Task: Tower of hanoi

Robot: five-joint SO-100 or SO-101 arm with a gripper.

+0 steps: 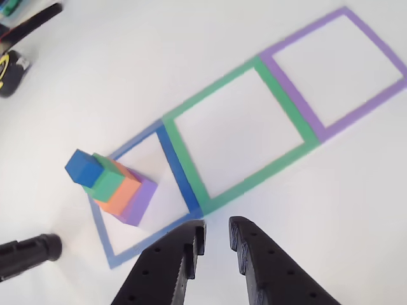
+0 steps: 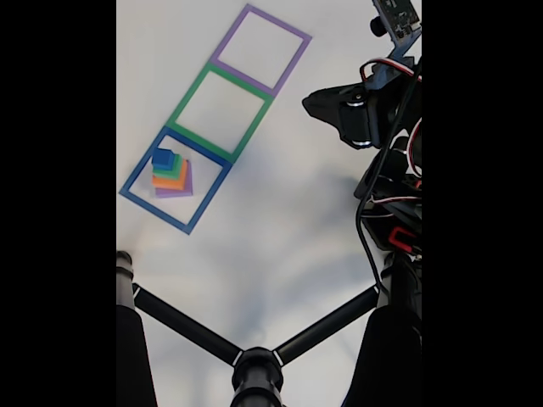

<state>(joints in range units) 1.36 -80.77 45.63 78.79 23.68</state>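
A stack of four blocks stands in the blue tape square (image 1: 180, 170): a small blue block (image 1: 82, 166) on top, then green (image 1: 108, 180), orange (image 1: 121, 196) and a purple block (image 1: 141, 202) at the bottom. In the fixed view the stack (image 2: 170, 174) sits in the upper part of the blue square (image 2: 141, 204). The green square (image 1: 210, 95) and the purple square (image 1: 375, 44) hold nothing. My gripper (image 1: 217, 234) hovers well away from the blue square, to the right of the stack, open with nothing between its black fingers (image 1: 254, 254). The fixed view shows the gripper (image 2: 309, 100) right of the squares.
A black stand with a hub (image 2: 254, 369) and spreading legs fills the bottom of the fixed view. One black leg tip (image 1: 32, 251) lies left of the gripper. A black and yellow object (image 1: 9, 71) and a black bar (image 1: 35, 22) sit at the top left. The white table (image 1: 331, 210) spreads around the squares.
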